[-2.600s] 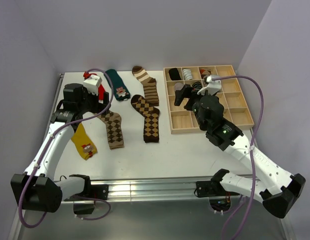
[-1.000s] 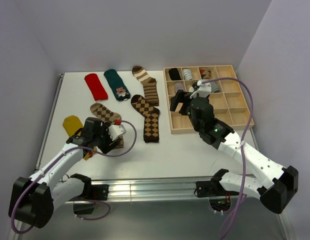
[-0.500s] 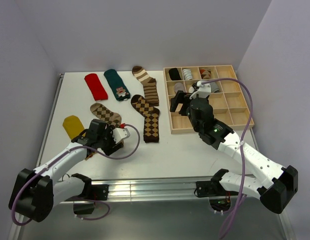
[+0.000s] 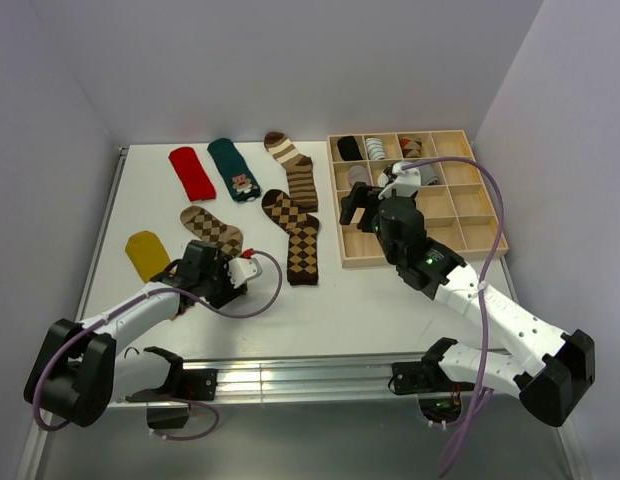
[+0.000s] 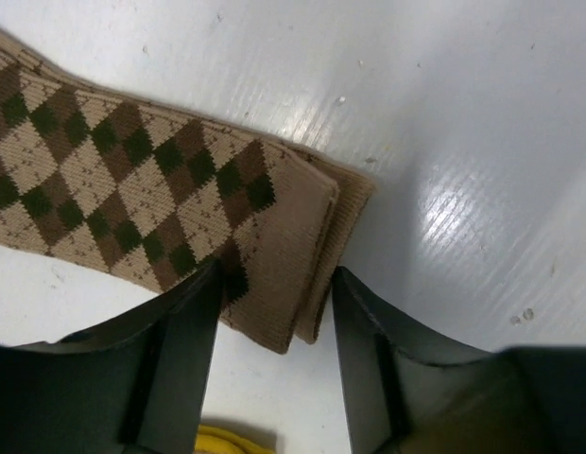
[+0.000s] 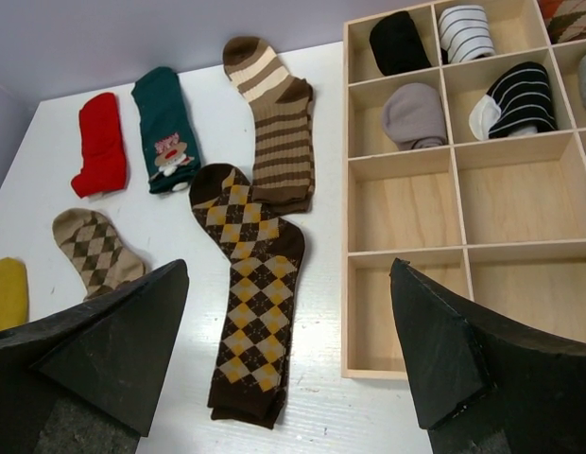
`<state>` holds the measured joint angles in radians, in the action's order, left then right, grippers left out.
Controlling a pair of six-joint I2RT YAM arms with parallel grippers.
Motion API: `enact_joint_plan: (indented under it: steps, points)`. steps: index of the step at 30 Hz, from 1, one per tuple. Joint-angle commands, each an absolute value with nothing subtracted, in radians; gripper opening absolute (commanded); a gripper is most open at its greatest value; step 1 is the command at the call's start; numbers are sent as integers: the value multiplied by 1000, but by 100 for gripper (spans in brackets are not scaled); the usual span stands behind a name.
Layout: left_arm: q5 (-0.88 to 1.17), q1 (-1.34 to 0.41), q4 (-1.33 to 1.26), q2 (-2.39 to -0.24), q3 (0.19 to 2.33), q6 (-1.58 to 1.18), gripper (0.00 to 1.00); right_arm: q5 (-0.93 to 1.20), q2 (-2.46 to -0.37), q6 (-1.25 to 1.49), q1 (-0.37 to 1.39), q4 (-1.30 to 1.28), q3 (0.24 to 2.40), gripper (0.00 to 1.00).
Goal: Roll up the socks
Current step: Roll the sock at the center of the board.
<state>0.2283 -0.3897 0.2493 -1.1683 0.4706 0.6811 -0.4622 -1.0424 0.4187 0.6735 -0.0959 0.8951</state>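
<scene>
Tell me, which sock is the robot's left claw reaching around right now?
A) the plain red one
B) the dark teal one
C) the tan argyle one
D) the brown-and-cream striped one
C: in the left wrist view, the left gripper has one finger on each side of the cuff end of the tan argyle sock, with its jaws apart.

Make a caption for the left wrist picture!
Left gripper straddling the cuff of the tan argyle sock on the white table.

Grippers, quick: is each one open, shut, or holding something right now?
Left gripper: open, astride the cuff of the tan argyle sock, not gripping it.
Right gripper: open, holding nothing.
</scene>
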Motion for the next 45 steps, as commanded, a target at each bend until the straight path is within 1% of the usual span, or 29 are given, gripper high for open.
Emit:
enact_joint_plan:
  steps: [1,3,4,6,8,12,13,15,19,21,27,29,31,34,38,40,45]
  points:
    - [222,-394,189,-1192,465,686,54,-485,-1052,411,673,-46,888,93]
    - [224,-394,181,-1206,466,683,49,-482,-1055,408,672,-43,887,93]
    - [232,-394,184,-1210,468,683,40,-479,-1057,402,672,-43,885,92]
    - [241,-394,196,-1221,472,680,32,-469,-1055,397,672,-35,882,91]
    - [258,-394,212,-1224,482,677,21,-459,-1055,387,672,-29,877,89]
    - [307,-393,268,-1210,511,672,10,-405,-1045,362,673,-5,861,85]
    - [317,-393,296,-1207,526,672,4,-381,-1042,351,673,-5,854,84]
    - [366,-390,339,-1207,549,678,0,-345,-1035,336,675,36,833,81]
    - [488,-380,480,-1238,642,707,0,-205,-1029,304,678,92,787,78]
    - [552,-370,558,-1262,673,732,0,-149,-1029,295,687,136,749,73]
    - [669,-342,768,-1363,779,830,0,-34,-1060,244,767,271,641,73]
    - [724,-327,837,-1405,824,868,0,-11,-1080,219,819,313,608,73]
    - [768,-304,937,-1466,865,937,0,-5,-1133,199,879,360,598,73]
    - [807,-272,1043,-1561,920,1017,0,21,-1244,177,942,370,649,72]
    - [859,-233,1201,-1705,994,1148,0,55,-1399,164,1002,393,686,74]
    - [874,-210,1259,-1749,1025,1183,0,87,-1443,170,1018,416,701,75]
    - [876,-183,1281,-1839,1045,1210,0,103,-1558,166,1080,446,744,78]
